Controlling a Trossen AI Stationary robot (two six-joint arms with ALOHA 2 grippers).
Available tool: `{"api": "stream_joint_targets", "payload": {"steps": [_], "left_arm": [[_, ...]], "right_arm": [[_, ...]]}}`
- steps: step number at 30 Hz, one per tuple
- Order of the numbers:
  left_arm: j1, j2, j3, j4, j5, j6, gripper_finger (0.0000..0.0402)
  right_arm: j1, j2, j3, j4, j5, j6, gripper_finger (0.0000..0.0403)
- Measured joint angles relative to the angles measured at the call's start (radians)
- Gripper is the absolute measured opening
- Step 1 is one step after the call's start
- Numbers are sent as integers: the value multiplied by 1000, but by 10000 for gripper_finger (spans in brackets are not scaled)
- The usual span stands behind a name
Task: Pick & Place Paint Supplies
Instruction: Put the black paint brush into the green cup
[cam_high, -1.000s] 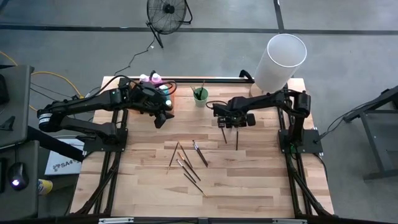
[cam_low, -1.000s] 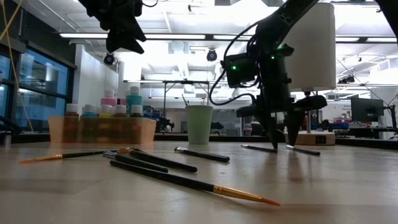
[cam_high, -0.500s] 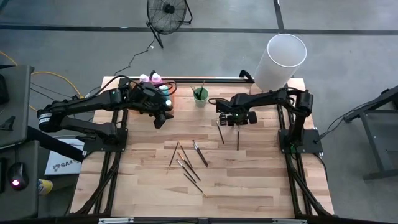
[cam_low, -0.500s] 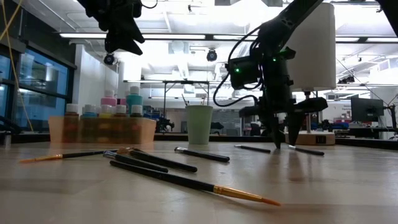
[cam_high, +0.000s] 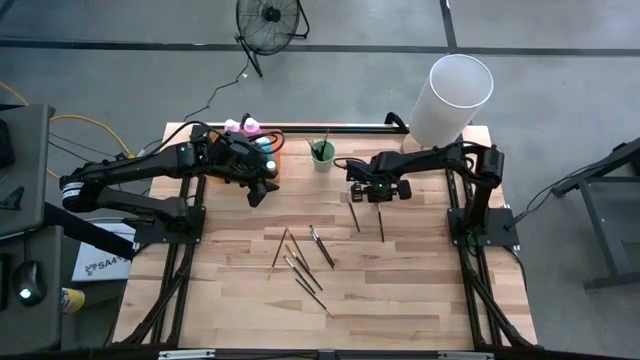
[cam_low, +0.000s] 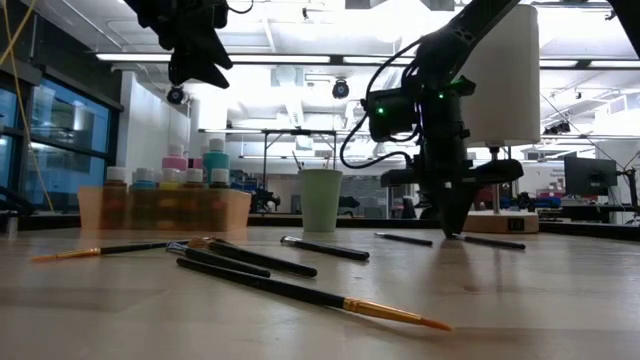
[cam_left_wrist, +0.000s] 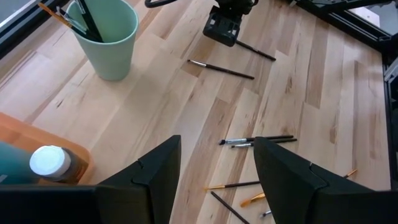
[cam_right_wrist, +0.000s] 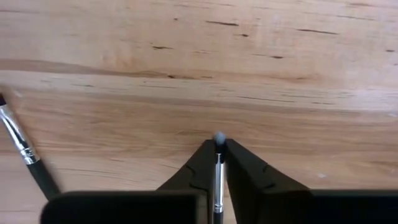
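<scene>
**Right pincer clamped on a brush on the desk**

A thin dark-handled brush lies flat on the desk, right of the middle, and its pale tip pokes out between the two dark fingers of the right pincer. The fingers are pressed narrow against the brush from both sides, with the handle running back under the wrist. The brush rests on the wood; the pincer stands tips-down over its far end.

Just beside it lies a second brush, apart from the pincer and roughly alongside the first. Nearer the front of the desk, well apart from both arms, a loose cluster of brushes is scattered at crossing angles.

At the back, a green cup holds a few brushes upright. To its left an orange tray carries small paint bottles with pale caps and a taller pink and a blue one.

The left pincer hangs above the desk beside the tray, fingers half open with nothing between them.
</scene>
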Motion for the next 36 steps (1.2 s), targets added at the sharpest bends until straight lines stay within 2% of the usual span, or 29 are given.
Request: {"api": "stream_joint_targets", "payload": {"steps": [5, 15, 28, 36], "left_arm": [[0, 0, 0, 0, 9, 0, 200], [0, 0, 0, 0, 12, 0, 200], [0, 0, 0, 1, 12, 0, 200], [0, 0, 0, 1, 13, 0, 200]], "right_arm": [[0, 0, 0, 11, -9, -26, 9], [5, -13, -7, 48, -36, -45, 5], [48, -135, -12, 103, 23, -16, 0], [95, -209, -10, 154, 108, 19, 1]]}}
